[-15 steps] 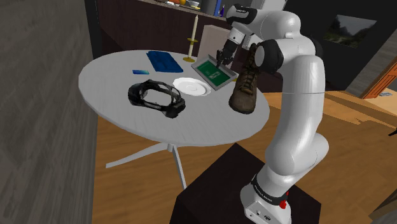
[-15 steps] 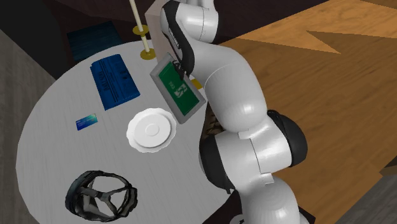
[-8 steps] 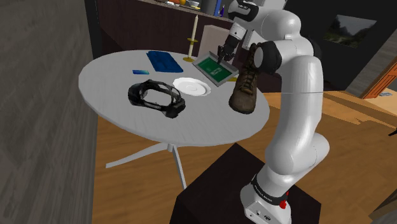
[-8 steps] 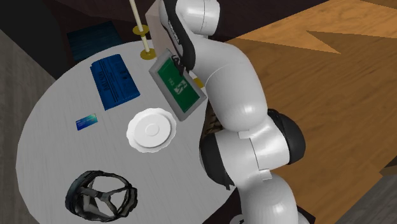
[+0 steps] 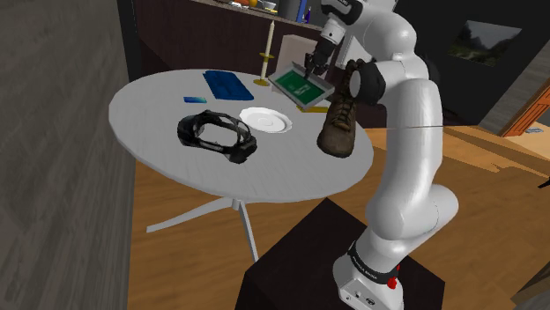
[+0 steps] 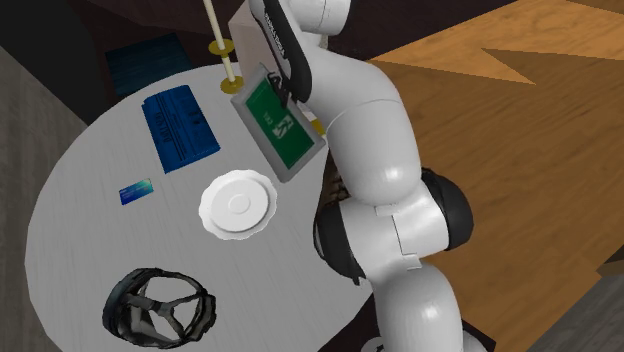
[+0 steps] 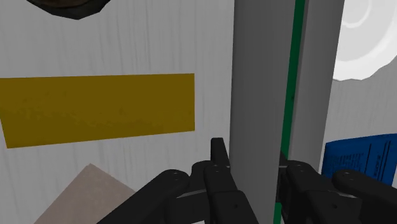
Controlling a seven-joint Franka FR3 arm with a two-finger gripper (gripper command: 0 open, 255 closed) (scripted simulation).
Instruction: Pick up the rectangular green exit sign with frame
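Green exit sign, shoulder view: the exit sign (image 5: 300,85) with its grey frame hangs tilted above the far side of the surface (image 5: 291,172), clear of the tabletop, between the candlestick (image 5: 269,53) and the brown boot (image 5: 339,119).
Tool, shoulder view: the tool (image 5: 310,63) comes down from above and clamps the sign's upper edge.
Neighbours, shoulder view: a white plate (image 5: 264,120) lies just below the sign in this view, a black headgear (image 5: 216,134) nearer to me, a blue tray (image 5: 227,84) and a small card (image 5: 195,98) further left. The arm rises from the dark stand (image 5: 300,264).
Sign, second exterior view: the sign (image 6: 275,125) shows its green face with a white figure, slanted, close against the white arm and above the plate (image 6: 238,204).
Tool, second exterior view: mostly hidden behind the arm, so I cannot tell its grip here.
Sign, wrist view: seen edge-on, a grey frame (image 7: 261,83) with a thin green strip.
Tool, wrist view: the tool (image 7: 251,153) has one black finger pressed on each side of the frame.
Behind, wrist view: a yellow rectangle (image 7: 95,108) lies on the pale surface well beyond the fingers.
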